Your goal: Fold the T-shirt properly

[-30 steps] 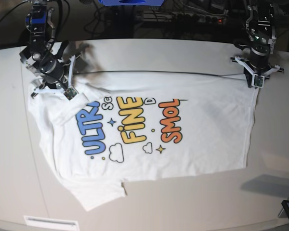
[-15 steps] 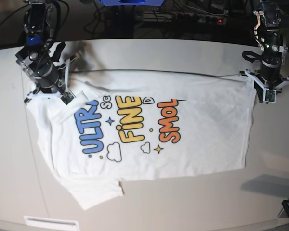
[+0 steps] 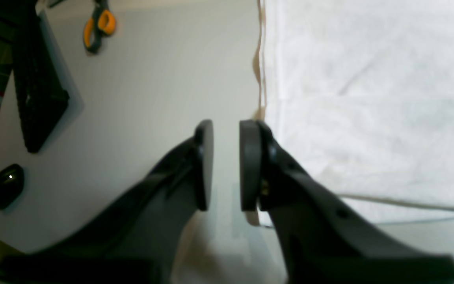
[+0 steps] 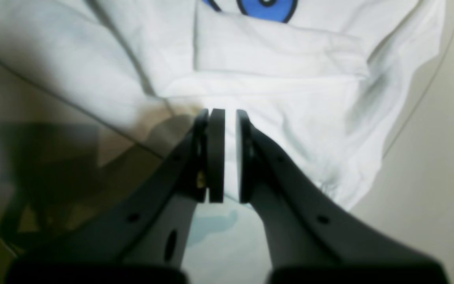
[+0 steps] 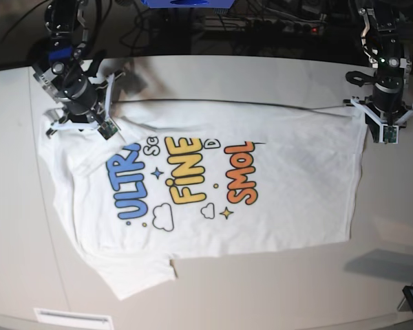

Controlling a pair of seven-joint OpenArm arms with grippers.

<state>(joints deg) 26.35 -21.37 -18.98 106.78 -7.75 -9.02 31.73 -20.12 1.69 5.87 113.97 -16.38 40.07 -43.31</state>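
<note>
White cotton, the T-shirt (image 5: 213, 192) lies half-folded on the desk (image 5: 275, 289), top edge doubled over the print. Both pincers have let go: the right pincer (image 4: 230, 156) hangs slightly parted above its shoulder, the left pincer (image 3: 226, 165) empty beside its hem, the fold apparently done.

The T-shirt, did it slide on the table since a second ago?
Barely. The T-shirt lies nearly where it did on the table; the whole shirt shifted slightly to the left.
</note>
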